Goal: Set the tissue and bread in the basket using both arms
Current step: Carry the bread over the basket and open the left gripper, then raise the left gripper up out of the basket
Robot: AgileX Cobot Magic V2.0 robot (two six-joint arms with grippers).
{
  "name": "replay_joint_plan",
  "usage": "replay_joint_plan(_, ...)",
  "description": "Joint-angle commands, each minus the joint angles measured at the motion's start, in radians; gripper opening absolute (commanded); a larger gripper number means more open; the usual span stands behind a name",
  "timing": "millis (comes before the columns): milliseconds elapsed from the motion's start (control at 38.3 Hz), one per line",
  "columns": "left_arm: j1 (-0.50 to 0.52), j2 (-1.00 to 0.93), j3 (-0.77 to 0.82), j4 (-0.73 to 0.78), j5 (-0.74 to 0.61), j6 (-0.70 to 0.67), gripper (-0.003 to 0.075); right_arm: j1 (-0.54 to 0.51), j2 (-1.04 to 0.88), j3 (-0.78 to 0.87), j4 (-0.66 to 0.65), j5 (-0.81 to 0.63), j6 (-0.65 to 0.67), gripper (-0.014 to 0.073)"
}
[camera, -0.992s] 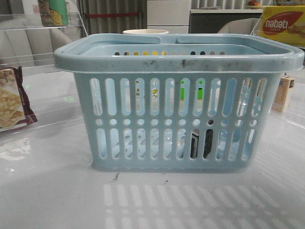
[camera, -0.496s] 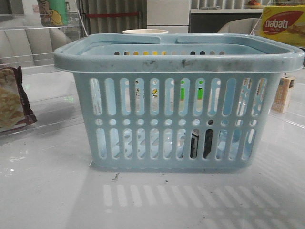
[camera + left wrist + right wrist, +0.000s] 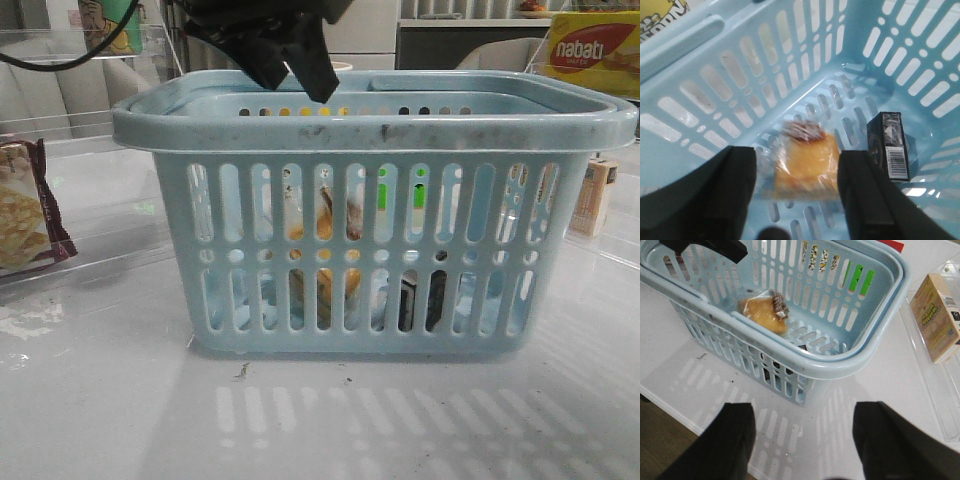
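Note:
The light-blue basket (image 3: pixel 380 125) stands mid-table. My left gripper (image 3: pixel 295 80) hangs open over its left half, just above the rim. The bread (image 3: pixel 807 162), golden in a clear bag with a dark label, lies loose on the basket floor below and between my open left fingers; it also shows in the front view (image 3: pixel 325 285) and the right wrist view (image 3: pixel 762 312). The tissue (image 3: pixel 890 145), a small black packet, stands against the basket's wall beside the bread and shows through the slots (image 3: pixel 420 300). My right gripper (image 3: pixel 802 440) is open and empty over the table, outside the basket (image 3: pixel 850 360).
A maroon-edged cracker packet (image 3: pixel 25 205) lies at the far left. A small beige carton (image 3: pixel 940 315) stands right of the basket, by a clear acrylic stand. A yellow Nabati box (image 3: pixel 595 50) sits at the back right. A pale cup is behind the basket.
My left gripper has come into the front view above the basket. The bread, absent before, now lies inside the basket. The tissue has not moved.

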Motion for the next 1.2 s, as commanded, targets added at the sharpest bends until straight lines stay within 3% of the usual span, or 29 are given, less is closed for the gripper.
replay_joint_plan(0,-0.007,-0.104,-0.033,-0.010,-0.042,-0.001,0.0487,-0.001,-0.002,-0.025,-0.008,-0.072,-0.009,0.0528)
replay_joint_plan(209,-0.007,-0.283,0.036,-0.043,0.000,-0.001,0.0487,-0.001,-0.002,-0.025,-0.008,-0.072,-0.009,0.0528)
replay_joint_plan(887,-0.007,-1.028,0.656,-0.039,0.006,-0.028,0.0487,-0.001,-0.002,-0.025,-0.008,-0.075,-0.009,0.0528)
replay_joint_plan(1175,-0.007,-1.136,0.793,0.023,0.029,-0.101,0.0426,-0.001,-0.002,-0.024,-0.023,-0.049,-0.009,0.0528)
